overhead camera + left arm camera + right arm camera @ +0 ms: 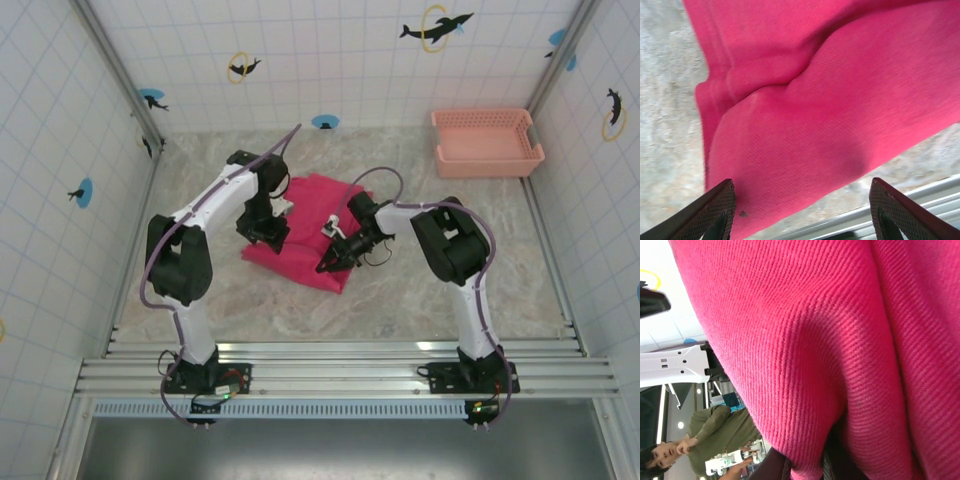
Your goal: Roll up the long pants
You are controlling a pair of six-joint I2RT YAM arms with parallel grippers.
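The pants (306,215) lay folded flat at the middle of the tabletop (400,300). The left gripper (265,238) hung over their left edge, jaws apart. The right gripper (328,262) was clamped on cloth at their near right side.

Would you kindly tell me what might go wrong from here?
The right fingers pinch a fold of the long pants near its front edge; that grip may slip or lift only the top layer. The left fingers stand open over the cloth, holding nothing, so a one-sided pull could skew the roll or drag the pants across the table.
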